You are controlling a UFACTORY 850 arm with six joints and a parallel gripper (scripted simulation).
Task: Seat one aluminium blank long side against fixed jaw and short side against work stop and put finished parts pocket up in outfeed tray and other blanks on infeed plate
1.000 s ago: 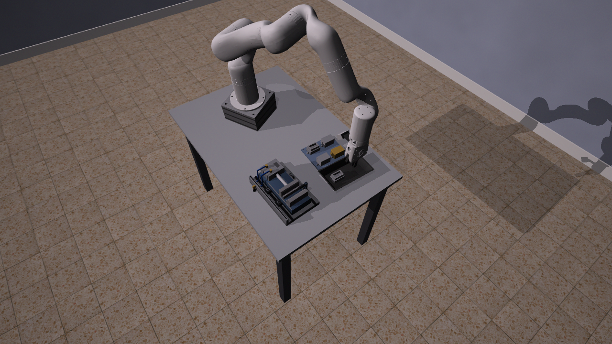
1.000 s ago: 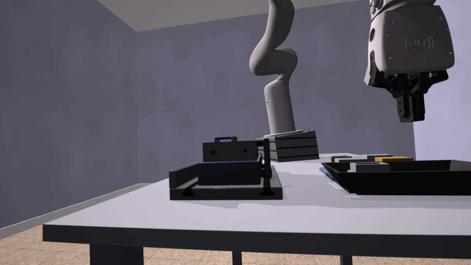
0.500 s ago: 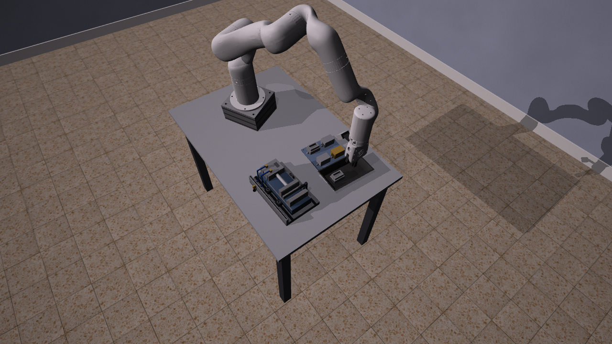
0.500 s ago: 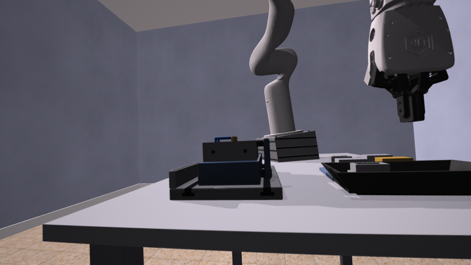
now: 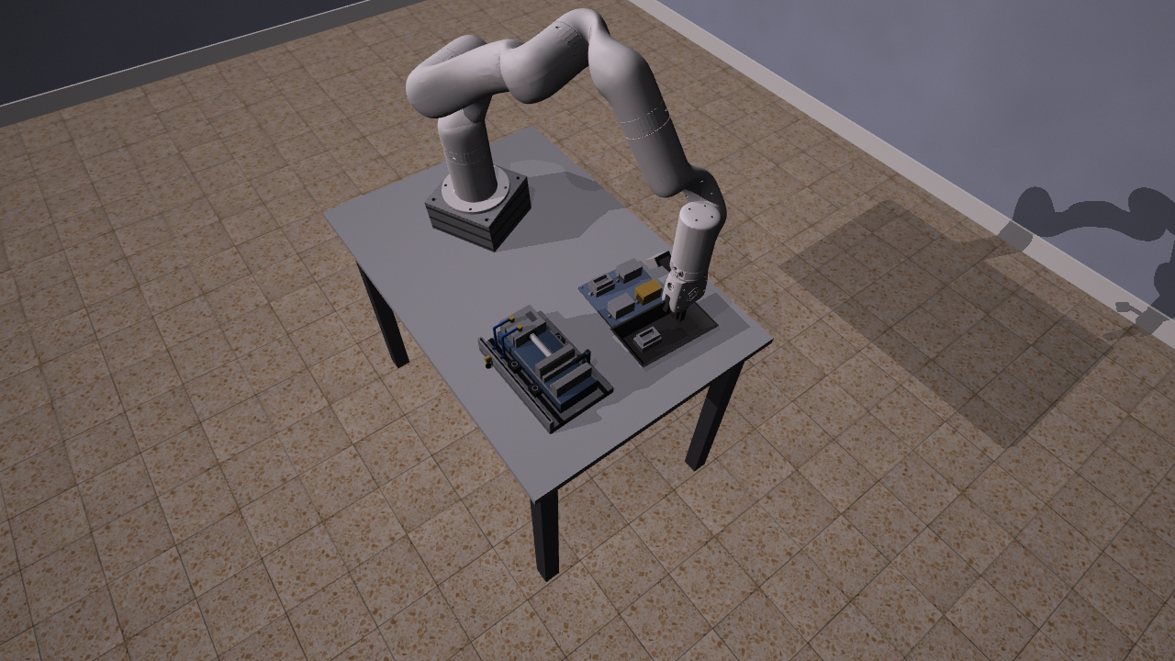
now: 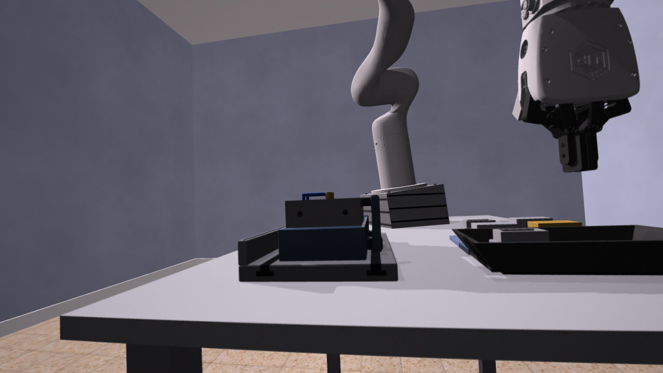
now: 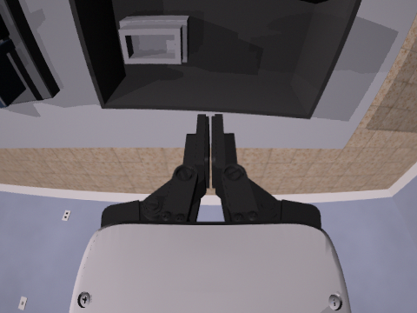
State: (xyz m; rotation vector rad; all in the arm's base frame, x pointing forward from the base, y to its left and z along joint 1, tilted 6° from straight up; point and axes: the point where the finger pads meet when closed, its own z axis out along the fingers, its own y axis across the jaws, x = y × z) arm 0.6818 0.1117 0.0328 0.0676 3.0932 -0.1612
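My gripper [image 5: 681, 312] is shut and empty. It hangs in the air above the black outfeed tray [image 5: 666, 331]. It shows high above the tray in the side view [image 6: 576, 159] and in the wrist view [image 7: 210, 120]. A grey finished part [image 7: 155, 40] lies flat in the tray with its pocket up; it also shows in the overhead view [image 5: 650, 335]. The blue infeed plate [image 5: 624, 294] holds several grey aluminium blanks and one brass blank [image 5: 649, 289]. The vise [image 5: 542, 363] stands at the table's front left. I cannot tell what lies in its opening.
The arm's base [image 5: 477, 209] stands at the table's back. The table's right edge runs close to the tray. The vise's hoses and fittings [image 5: 502, 326] sit at its far end.
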